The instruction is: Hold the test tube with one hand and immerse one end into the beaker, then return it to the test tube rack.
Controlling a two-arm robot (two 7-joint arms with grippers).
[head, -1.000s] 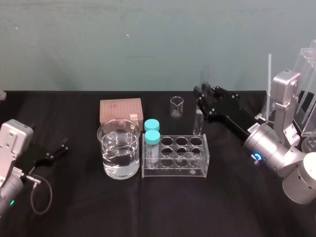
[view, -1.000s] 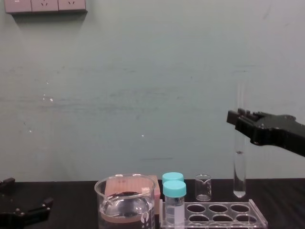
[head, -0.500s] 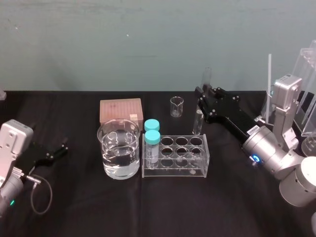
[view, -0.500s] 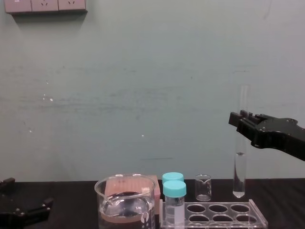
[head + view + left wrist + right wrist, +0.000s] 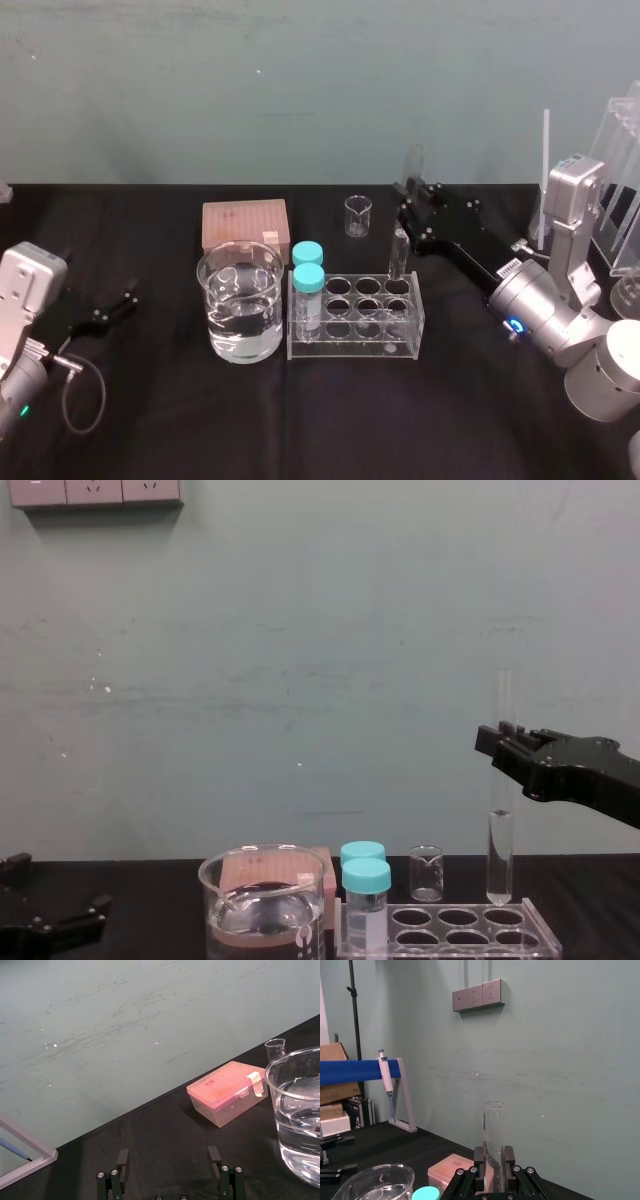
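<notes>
your right gripper clamps the test tube upright so its rounded end hangs just above the test tube rack, far-right hole, apparently for reinsertion; left gripper parked, spread, empty.

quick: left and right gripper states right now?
Left gripper: open, empty.
Right gripper: shut on the test tube, over the test tube rack's rear.

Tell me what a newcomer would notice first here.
The right pincer grips a tall tube upright, its tip just above the back right of the rack. Left of the rack stands a beaker of clear liquid, with two teal-capped vials in the rack's left end. The left pincer lies open at far left.
</notes>
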